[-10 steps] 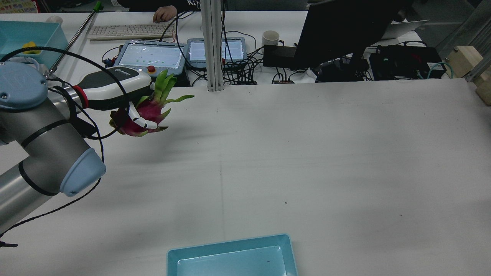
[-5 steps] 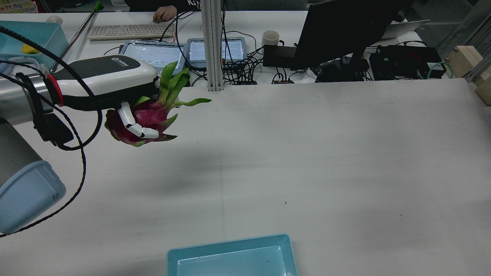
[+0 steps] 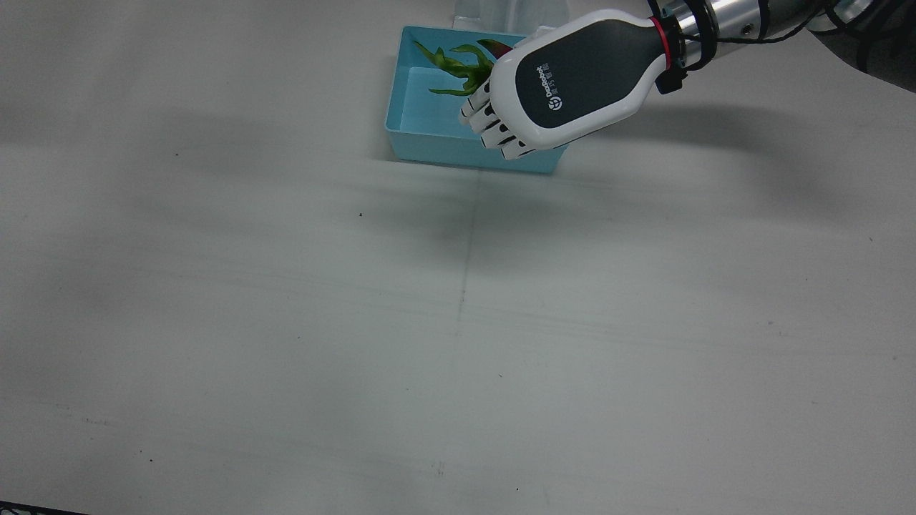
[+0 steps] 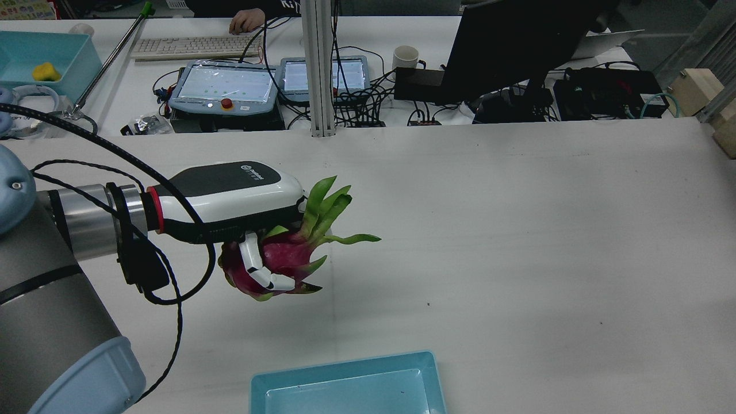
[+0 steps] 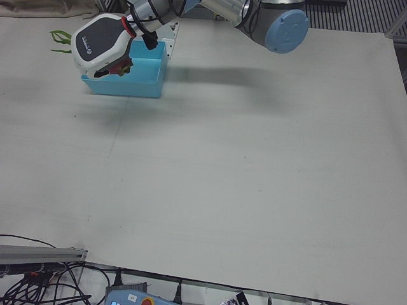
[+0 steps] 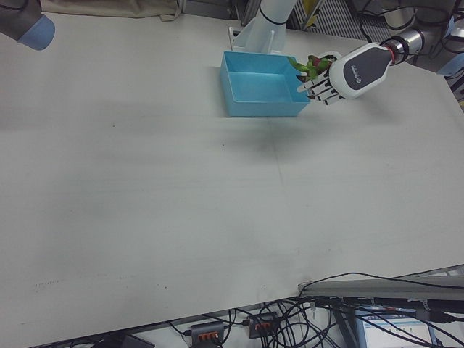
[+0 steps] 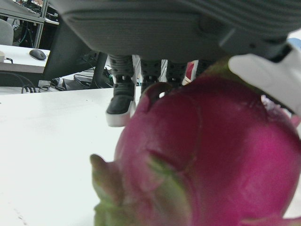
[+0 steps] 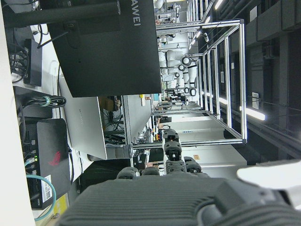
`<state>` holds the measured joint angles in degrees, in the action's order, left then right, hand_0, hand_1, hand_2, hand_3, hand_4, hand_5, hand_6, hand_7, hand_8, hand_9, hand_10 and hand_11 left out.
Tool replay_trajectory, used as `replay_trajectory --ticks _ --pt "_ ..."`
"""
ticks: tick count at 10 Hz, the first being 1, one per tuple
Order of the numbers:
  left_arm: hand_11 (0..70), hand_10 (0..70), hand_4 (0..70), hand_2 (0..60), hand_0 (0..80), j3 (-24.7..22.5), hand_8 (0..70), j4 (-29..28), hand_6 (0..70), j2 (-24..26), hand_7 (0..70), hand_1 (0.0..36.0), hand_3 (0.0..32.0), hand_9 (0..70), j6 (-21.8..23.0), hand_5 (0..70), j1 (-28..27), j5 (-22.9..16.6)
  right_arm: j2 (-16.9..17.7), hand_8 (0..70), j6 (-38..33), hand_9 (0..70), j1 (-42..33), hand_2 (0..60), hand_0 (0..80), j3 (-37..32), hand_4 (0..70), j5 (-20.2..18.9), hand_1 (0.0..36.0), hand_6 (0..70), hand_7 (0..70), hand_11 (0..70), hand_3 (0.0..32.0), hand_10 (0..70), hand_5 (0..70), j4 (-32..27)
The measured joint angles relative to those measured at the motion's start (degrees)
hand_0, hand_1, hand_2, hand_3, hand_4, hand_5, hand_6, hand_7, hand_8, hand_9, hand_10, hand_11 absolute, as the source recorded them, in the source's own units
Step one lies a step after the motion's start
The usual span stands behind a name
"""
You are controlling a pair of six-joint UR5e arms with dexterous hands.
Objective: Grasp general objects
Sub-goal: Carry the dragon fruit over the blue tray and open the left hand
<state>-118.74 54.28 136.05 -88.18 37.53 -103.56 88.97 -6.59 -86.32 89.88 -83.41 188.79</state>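
A pink dragon fruit (image 4: 282, 259) with green leaves is held above the table in my left hand (image 4: 230, 198). The hand is shut on it, with white fingers (image 4: 259, 276) wrapped under the fruit. In the front view the hand (image 3: 565, 82) hovers over the right part of the blue tray (image 3: 458, 154), and the leaves (image 3: 458, 68) stick out over the tray. The fruit fills the left hand view (image 7: 211, 155). My right hand (image 8: 164, 197) shows only in its own view. Its fingers are stretched out and hold nothing.
The blue tray (image 4: 345, 374) sits at the table's near edge by the pedestals. Beyond the far edge are tablets (image 4: 224, 83), a keyboard (image 4: 190, 46), a mug (image 4: 405, 56), a monitor (image 4: 517, 40) and cables. The right arm's elbow (image 6: 29, 25) is at the right-front view's top left.
My left hand has carried the dragon fruit from the far left of the table toward the near side and the middle, closer to the blue tray. The grip is unchanged.
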Motion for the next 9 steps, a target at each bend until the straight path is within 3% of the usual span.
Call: replay_trajectory --ticks 6,8,9 --pt "61.7 42.7 38.6 60.0 51.3 -0.08 39.0 -0.43 45.9 2.73 70.0 36.0 0.0 56.6 2.67 19.6 -9.90 3.29 -0.02 0.0 0.00 0.0 -0.07 0.0 0.0 0.06 0.0 0.00 0.0 0.0 0.0 0.0 0.0 0.0 0.0 0.00" --pt "55.9 38.5 37.2 60.0 51.8 -0.08 35.6 -0.60 44.0 3.55 70.0 35.1 0.0 52.1 2.93 19.1 -13.14 5.06 -0.02 0.0 0.00 0.0 -0.08 0.0 0.0 0.09 0.0 0.00 0.0 0.0 0.0 0.0 0.0 0.0 0.0 0.00" --pt "42.7 28.5 33.4 60.0 53.4 -0.04 28.7 -0.67 36.7 3.67 70.0 29.6 0.0 42.5 2.98 15.3 -14.32 5.62 -0.02 0.0 0.00 0.0 -0.08 0.0 0.0 0.09 0.0 0.00 0.0 0.0 0.0 0.0 0.0 0.0 0.0 0.00"
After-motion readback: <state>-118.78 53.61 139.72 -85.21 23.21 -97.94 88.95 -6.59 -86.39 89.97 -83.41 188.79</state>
